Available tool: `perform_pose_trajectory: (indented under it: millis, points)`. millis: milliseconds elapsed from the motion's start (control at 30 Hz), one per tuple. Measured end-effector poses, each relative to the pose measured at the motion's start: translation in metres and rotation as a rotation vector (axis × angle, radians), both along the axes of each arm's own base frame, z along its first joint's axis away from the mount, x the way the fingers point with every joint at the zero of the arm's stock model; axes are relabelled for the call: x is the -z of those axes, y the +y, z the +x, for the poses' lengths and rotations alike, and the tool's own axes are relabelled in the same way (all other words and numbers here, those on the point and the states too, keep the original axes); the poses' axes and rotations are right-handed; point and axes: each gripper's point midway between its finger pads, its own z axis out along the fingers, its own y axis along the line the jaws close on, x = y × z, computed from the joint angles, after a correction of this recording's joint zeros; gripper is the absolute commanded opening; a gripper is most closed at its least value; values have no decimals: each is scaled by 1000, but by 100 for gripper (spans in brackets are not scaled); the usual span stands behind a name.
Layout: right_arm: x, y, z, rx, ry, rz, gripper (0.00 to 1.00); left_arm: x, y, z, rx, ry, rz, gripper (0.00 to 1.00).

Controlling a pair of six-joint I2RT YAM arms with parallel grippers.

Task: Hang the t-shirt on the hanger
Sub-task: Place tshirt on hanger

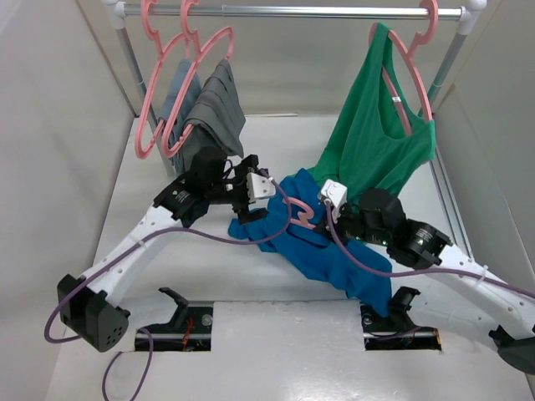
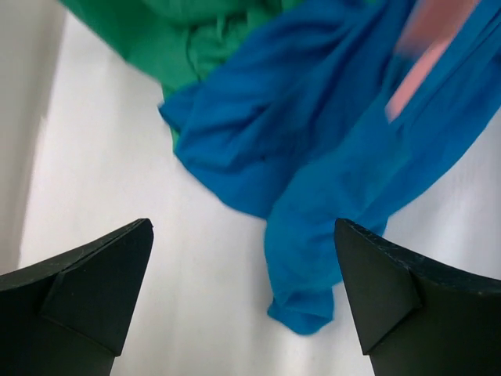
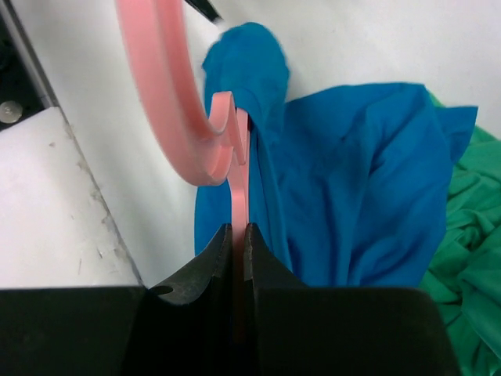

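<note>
- Nearest the lens in the left wrist view, the left gripper [image 2: 243, 229] has its two black fingers spread wide. A corner of the blue shirt shows between them, over the white table, but the gripper holds nothing.
- Just ahead of those fingers, a rolled corner of the shirt [image 2: 313, 157] hangs down close to the table, apart from both fingers.
- At mid-table in the top view, the shirt is a crumpled blue heap trailing toward the right arm's base. It is not spread out.
- Sticking out of that heap is the hanger [image 1: 297, 213]. Its hook is clear of the cloth, and in the left wrist view a pink bar shows through a gap in the blue folds.
- To the right, the right gripper [image 3: 237, 231] has its fingers pressed together on the thin pink neck just below the hook, with the shirt draped right behind it.
- Judged progress: about midway. The hanger is held and the cloth is gathered round it, but I cannot tell whether either shoulder is inside the shirt.
- Judged still to do: pull the cloth over both shoulders, free the bunched folds and let it hang straight.
- Behind, grey clothes [image 1: 213, 109] hang at the left of the rail [image 1: 292, 12], and the green top [image 1: 376, 134] hangs at the right, its hem touching the shirt.
- No brand, label or writing can be read in any view.
</note>
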Motion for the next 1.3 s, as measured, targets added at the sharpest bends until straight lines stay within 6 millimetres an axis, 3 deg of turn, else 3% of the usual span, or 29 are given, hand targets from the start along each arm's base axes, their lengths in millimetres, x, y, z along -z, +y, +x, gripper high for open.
perform_pose_trajectory:
  millis: [233, 300, 333, 367, 400, 533, 733, 800, 867, 900, 967, 1000, 1033, 1267, 1300]
  points:
    - [11, 6, 16, 74, 33, -7, 0, -64, -6, -31, 98, -133, -165, 97]
    - [10, 11, 21, 84, 31, 5, 0, -79, -8, -40, 131, -162, -209, 89]
    - [11, 13, 23, 86, 32, 9, 0, -83, -11, -43, 146, -169, -226, 72]
    - [11, 16, 25, 87, 31, 13, 0, -86, -15, -48, 165, -164, -239, 62]
    - [11, 18, 27, 86, 32, 16, 0, -86, -19, -50, 179, -163, -245, 57]
    - [17, 26, 32, 80, 41, 14, 0, -69, -39, -54, 236, -123, -221, 56]
    - [25, 30, 34, 63, 51, -11, 0, -39, -47, -35, 200, -75, -151, 56]
    - [23, 31, 33, 56, 47, -6, 0, -37, -46, -29, 176, -84, -138, 40]
    - [22, 32, 33, 46, 44, -3, 0, -39, -46, -25, 166, -103, -132, 7]
    - [22, 33, 32, 42, 42, -1, 0, -41, -46, -24, 167, -112, -133, 5]
    - [19, 33, 33, 42, 32, 5, 0, -46, -47, -27, 187, -125, -136, 8]
    - [18, 32, 34, 45, 30, 7, 0, -46, -48, -28, 192, -128, -137, 21]
    - [18, 32, 34, 44, 27, 6, 0, -47, -49, -28, 198, -131, -138, 22]
    - [29, 39, 35, 15, 48, -15, 0, -46, -56, -45, 266, -113, -137, 21]
    - [30, 39, 35, 12, 51, -17, 0, -45, -56, -46, 267, -109, -133, 7]
